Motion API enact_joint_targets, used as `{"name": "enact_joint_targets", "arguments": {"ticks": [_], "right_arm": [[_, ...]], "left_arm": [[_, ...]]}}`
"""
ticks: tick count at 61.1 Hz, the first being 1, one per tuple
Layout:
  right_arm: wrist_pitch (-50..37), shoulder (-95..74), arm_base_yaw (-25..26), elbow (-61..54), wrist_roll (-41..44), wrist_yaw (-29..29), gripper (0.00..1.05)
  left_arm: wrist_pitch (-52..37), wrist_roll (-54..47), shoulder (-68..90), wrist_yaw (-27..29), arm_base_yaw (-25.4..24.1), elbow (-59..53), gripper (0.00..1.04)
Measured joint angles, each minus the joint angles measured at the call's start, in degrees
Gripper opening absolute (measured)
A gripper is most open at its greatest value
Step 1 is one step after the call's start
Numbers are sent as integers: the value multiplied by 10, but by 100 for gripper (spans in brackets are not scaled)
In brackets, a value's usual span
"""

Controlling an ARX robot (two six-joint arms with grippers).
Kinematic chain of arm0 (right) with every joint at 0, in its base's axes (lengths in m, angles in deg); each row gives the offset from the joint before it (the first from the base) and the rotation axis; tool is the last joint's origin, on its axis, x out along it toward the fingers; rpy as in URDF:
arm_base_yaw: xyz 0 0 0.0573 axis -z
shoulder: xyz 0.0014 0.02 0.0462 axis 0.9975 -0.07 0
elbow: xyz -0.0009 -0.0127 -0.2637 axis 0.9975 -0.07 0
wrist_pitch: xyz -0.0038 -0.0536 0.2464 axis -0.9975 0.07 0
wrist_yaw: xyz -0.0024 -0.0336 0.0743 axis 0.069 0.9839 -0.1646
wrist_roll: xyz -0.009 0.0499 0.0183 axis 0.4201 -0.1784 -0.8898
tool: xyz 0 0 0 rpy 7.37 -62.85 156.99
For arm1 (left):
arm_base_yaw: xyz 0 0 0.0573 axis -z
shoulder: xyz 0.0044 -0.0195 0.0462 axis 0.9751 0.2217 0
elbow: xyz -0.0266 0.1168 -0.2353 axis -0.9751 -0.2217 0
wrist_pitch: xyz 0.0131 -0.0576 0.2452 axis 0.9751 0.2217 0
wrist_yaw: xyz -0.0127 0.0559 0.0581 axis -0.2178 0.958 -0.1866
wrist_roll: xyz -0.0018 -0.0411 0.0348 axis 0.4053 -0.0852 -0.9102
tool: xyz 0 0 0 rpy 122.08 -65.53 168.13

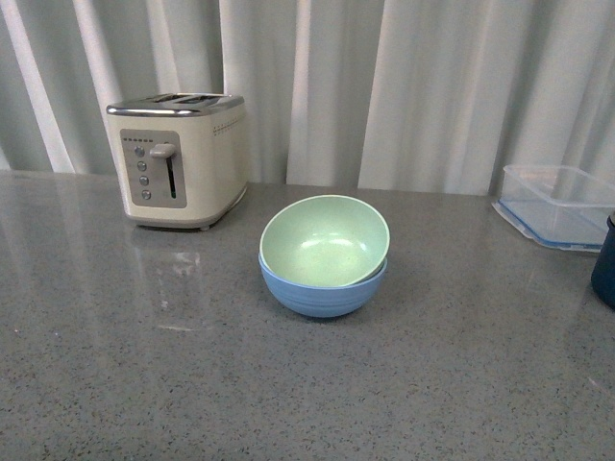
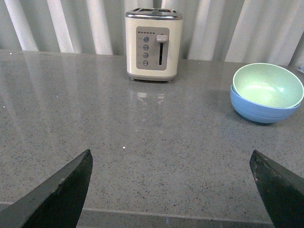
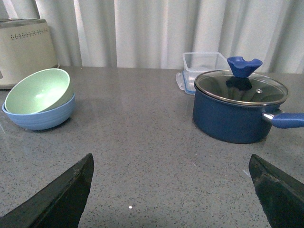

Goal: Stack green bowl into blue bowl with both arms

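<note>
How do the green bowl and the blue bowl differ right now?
The green bowl is pale mint; the blue bowl is sky blue. The green bowl sits inside, on top and tilted; the blue bowl rests on the counter beneath it. The green bowl's inside shows; the blue bowl shows only its outer wall. Both are round and look alike in size.

Open grey counter on most sides of the stacked bowls

The speckled grey stone countertop (image 1: 307,403) lies bare in front of the pale mint-green plastic bowl (image 1: 324,240), which sits tilted inside the light sky-blue ridged bowl (image 1: 322,293). Behind and to the left stands a cream two-slot toaster (image 1: 178,158), near but apart. Well off to the right are a clear rectangular plastic container (image 1: 557,204) and a dark navy lidded saucepan (image 3: 237,109), with open counter between them and the bowls.
</note>
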Motion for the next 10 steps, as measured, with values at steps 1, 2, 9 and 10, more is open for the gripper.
{"name": "enact_joint_targets", "arguments": {"ticks": [1, 2, 9, 10], "right_arm": [[0, 0, 0, 0, 0, 0, 95], [0, 0, 0, 0, 0, 0, 95], [0, 0, 0, 0, 0, 0, 95], [0, 0, 0, 0, 0, 0, 95]], "left_arm": [[0, 0, 0, 0, 0, 0, 98], [0, 0, 0, 0, 0, 0, 98], [0, 0, 0, 0, 0, 0, 98], [0, 0, 0, 0, 0, 0, 98]]}}
